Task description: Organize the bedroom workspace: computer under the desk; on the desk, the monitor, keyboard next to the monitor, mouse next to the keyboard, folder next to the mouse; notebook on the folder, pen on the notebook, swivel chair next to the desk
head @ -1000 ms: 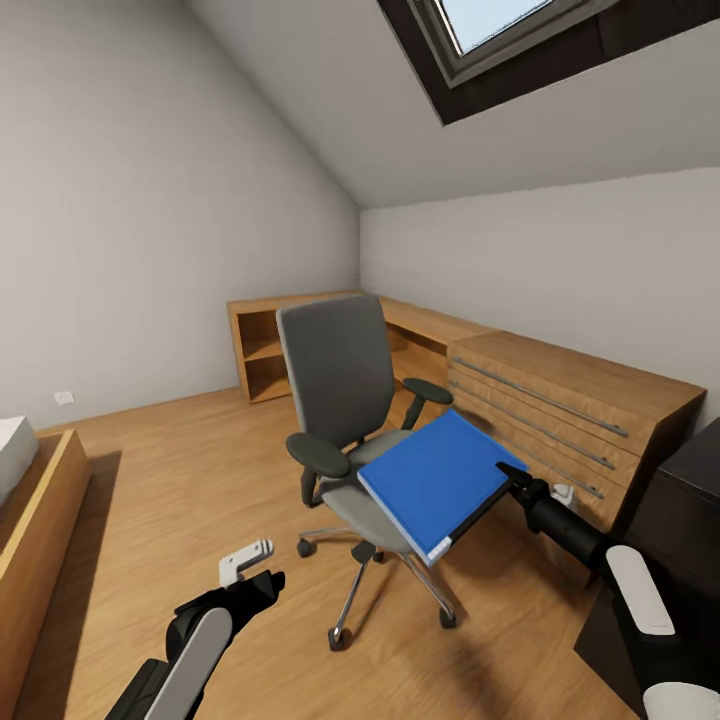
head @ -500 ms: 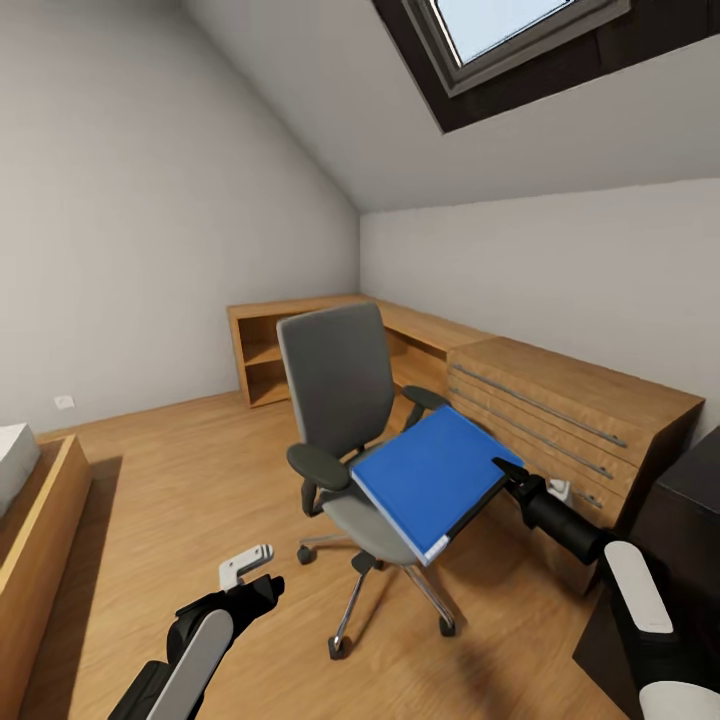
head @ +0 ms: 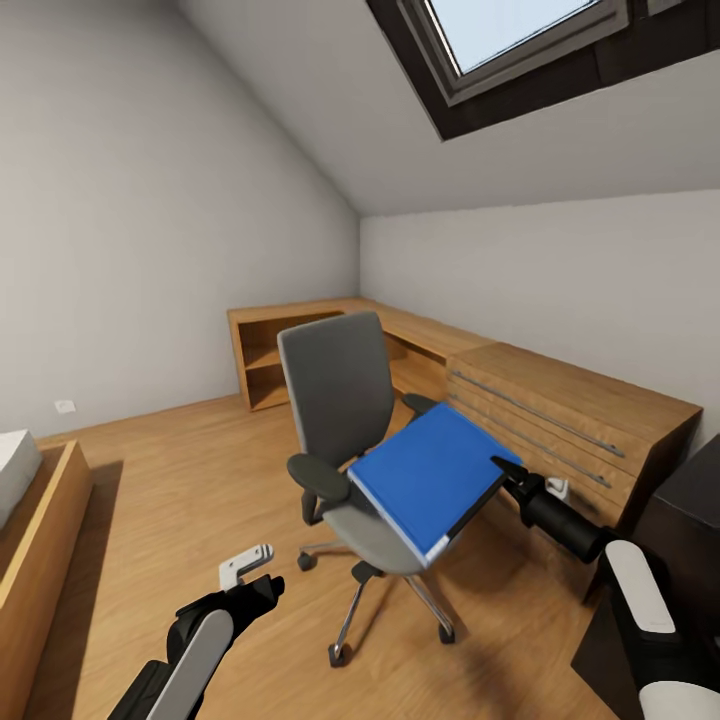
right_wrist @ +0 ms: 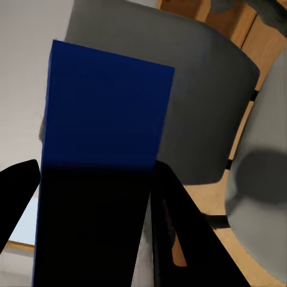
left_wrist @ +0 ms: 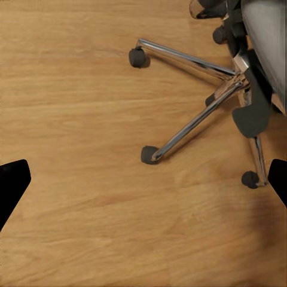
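Observation:
The bright blue folder [head: 425, 475] hangs tilted just above the seat of the grey swivel chair [head: 335, 385]. My right gripper [head: 505, 470] is shut on the folder's right edge. In the right wrist view the folder [right_wrist: 98, 155] runs between the dark fingers [right_wrist: 179, 227], with the chair back [right_wrist: 209, 113] behind it. My left gripper [head: 250, 572] is low over the floor, left of the chair and open. The left wrist view shows its fingertips [left_wrist: 12, 185] wide apart over the chair's chrome castor base [left_wrist: 197, 116].
Low oak cabinets [head: 560, 410] line the back and right walls behind the chair. A dark furniture block [head: 690, 510] stands at the right edge. An oak bed frame [head: 40, 520] sits at the left. Oak floor [head: 180, 480] lies open left of the chair.
The view has tilted up a little. The folder sits slightly higher and further left against the chair, still in my right gripper. The left arm has held still.

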